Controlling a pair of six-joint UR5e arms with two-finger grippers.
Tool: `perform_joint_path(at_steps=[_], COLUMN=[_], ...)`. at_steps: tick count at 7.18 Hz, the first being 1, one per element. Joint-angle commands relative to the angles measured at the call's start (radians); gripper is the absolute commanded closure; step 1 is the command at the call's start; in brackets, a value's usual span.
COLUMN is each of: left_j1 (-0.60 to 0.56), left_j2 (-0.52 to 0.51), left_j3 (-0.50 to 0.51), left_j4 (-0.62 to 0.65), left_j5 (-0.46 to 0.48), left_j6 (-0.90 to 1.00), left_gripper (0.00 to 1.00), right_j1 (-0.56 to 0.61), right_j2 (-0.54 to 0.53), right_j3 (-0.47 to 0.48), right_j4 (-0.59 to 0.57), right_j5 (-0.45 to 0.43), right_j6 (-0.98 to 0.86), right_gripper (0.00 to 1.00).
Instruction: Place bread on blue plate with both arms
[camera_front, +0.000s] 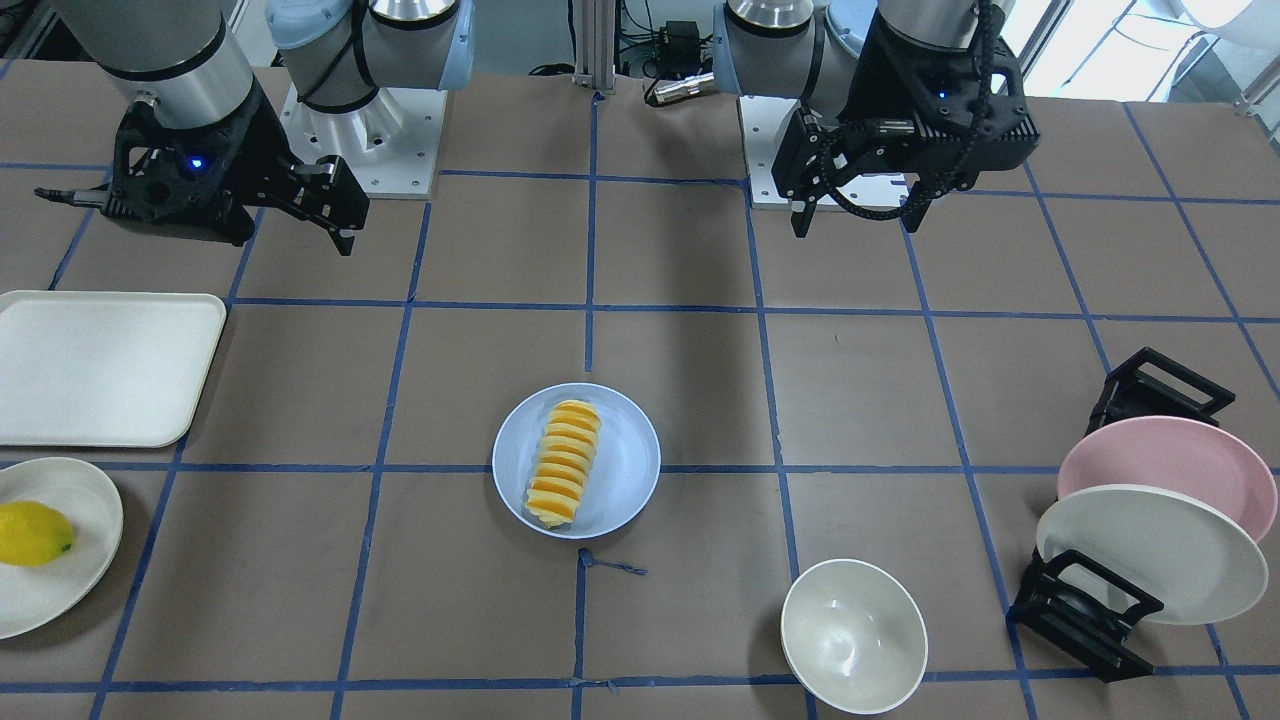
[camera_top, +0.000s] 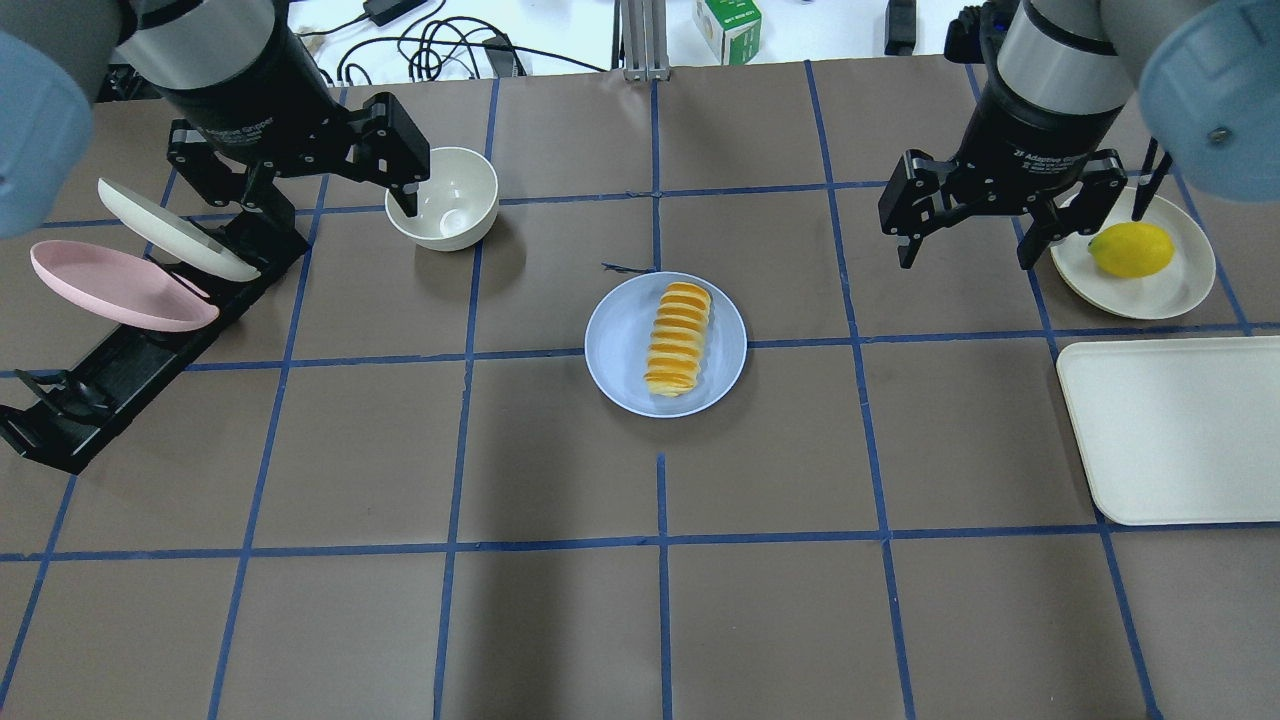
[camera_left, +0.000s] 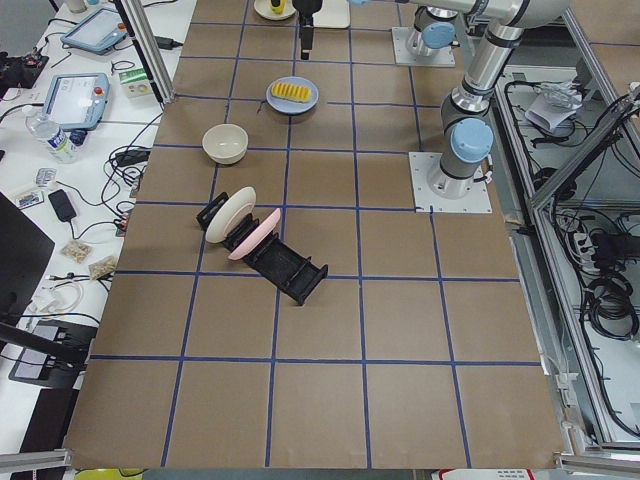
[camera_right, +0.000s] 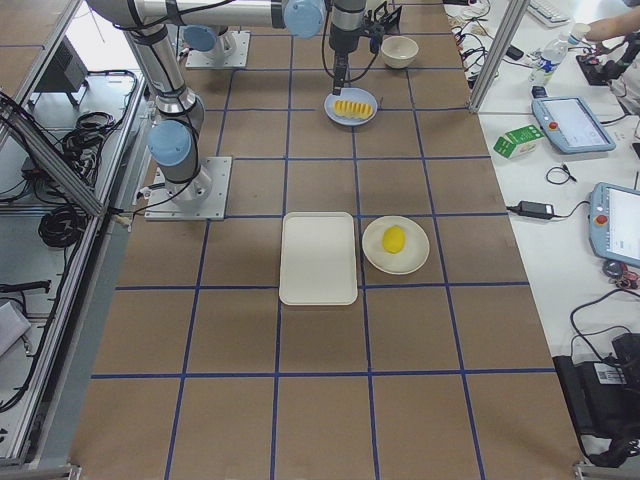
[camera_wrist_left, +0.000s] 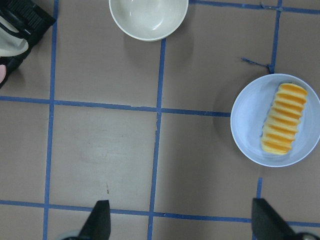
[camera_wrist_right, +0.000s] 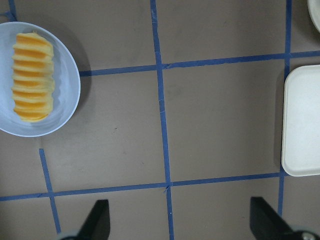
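Bread (camera_top: 679, 338): lies lengthwise on the blue plate (camera_top: 620, 345), a little off the plate's middle, with both ends close to the rim; the task looks done.
Desk (camera_top: 560, 620): flat, brown and matte, like paper, crossed by blue tape lines (camera_top: 459, 450). It probably gives little grip, so a nudged plate would slide.
Left tool (camera_front: 858, 222): black, hard and angular, with the jaws spread wide and empty. It hangs above the desk, well apart from the plate on one side.
Right tool (camera_top: 966, 256): same build, also wide and empty. It hangs well apart from the plate on the other side.
Plate make: round, shallow, smooth, pale lavender-blue and probably light.
Loaf make: long and yellow, with orange-topped ridges in a row. It looks like a moulded toy and may roll on its rounded sides.
Main risk: any further reach toward the plate could catch the low rim with a finger, which would tip or shove the plate.
Lesser risk: a bump to the plate could send the loaf over the low rim, since its ends lie so near the edge.
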Motion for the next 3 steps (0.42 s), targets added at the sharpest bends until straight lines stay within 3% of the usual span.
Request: perform_joint_path(at_steps=[1,3], left_j1=[0.001,0.001], left_j2=[0.001,-0.001], left_j3=[0.0,0.0], left_j4=[-0.002,-0.001], left_j5=[0.001,0.001], left_j6=[0.0,0.0], left_gripper=[0.0,0.0], right_j1=[0.0,0.002], right_j2=[-0.003,-0.006], right_j3=[0.007,0.016], right_j4=[-0.005,-0.005], right_j5=[-0.001,0.011], right_j6=[-0.006,0.003], right_gripper=[0.0,0.0])
